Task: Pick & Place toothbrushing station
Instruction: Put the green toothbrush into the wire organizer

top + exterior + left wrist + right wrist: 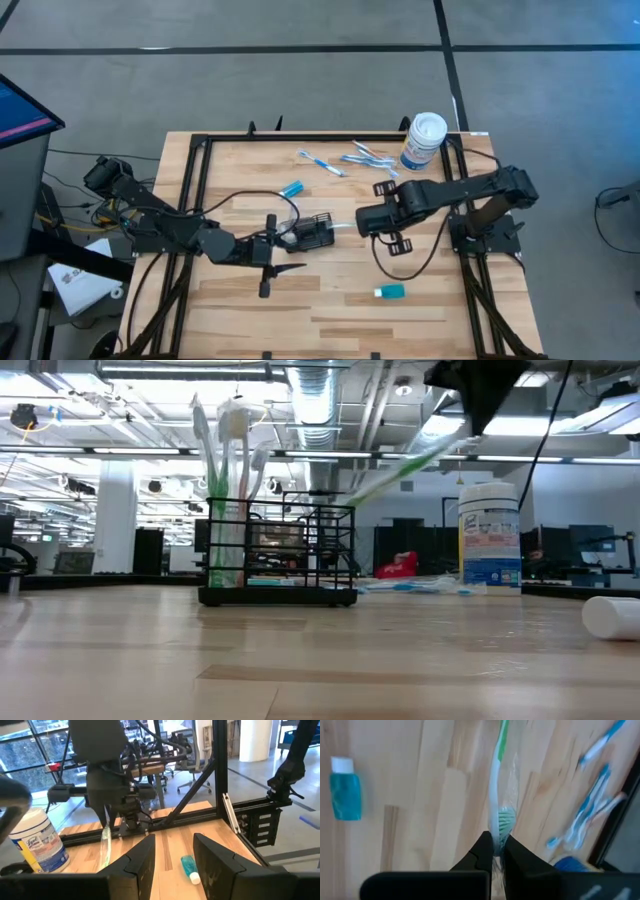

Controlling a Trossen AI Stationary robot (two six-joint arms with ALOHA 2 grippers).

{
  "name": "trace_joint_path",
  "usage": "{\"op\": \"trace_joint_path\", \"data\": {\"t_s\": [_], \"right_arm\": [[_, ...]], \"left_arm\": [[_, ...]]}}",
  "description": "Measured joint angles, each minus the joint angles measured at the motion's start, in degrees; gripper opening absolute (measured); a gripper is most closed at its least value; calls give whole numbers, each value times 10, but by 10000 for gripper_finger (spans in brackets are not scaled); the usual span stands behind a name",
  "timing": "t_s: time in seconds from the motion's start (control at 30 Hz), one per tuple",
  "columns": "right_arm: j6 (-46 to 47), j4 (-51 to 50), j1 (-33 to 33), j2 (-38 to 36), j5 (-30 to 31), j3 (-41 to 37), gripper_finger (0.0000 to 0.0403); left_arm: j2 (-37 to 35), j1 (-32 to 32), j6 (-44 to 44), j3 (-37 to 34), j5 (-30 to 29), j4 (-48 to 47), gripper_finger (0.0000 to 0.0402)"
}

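High view: the black mesh toothbrushing station (314, 232) sits mid-counter (330, 310), the spread left tool (288, 232) at its 9 o'clock.

Low view: toothbrushes (228, 480) stand in it.

Right wrist view: the right tool (496, 851) pinches a green-and-white toothbrush (498, 785).

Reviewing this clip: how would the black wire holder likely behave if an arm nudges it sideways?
The black wire holder is open wire, so probably light and apt to slide. The toothbrushes stand well above its rim, so it may be top-heavy and tip. Its low base looks wide, which should help.
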Motion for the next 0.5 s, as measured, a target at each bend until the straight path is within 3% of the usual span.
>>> {"op": "trace_joint_path", "data": {"t_s": [0.1,0.3,0.5], "right_arm": [[-15,-47,1,35,5,55,6],[-72,-49,1,92,6,142,6],[-116,-48,1,120,5,174,6]], "left_arm": [[0,1,0,-2,0,-2,127],[0,1,0,-14,-3,-1,127],[0,1,0,-18,-3,4,127]]}}
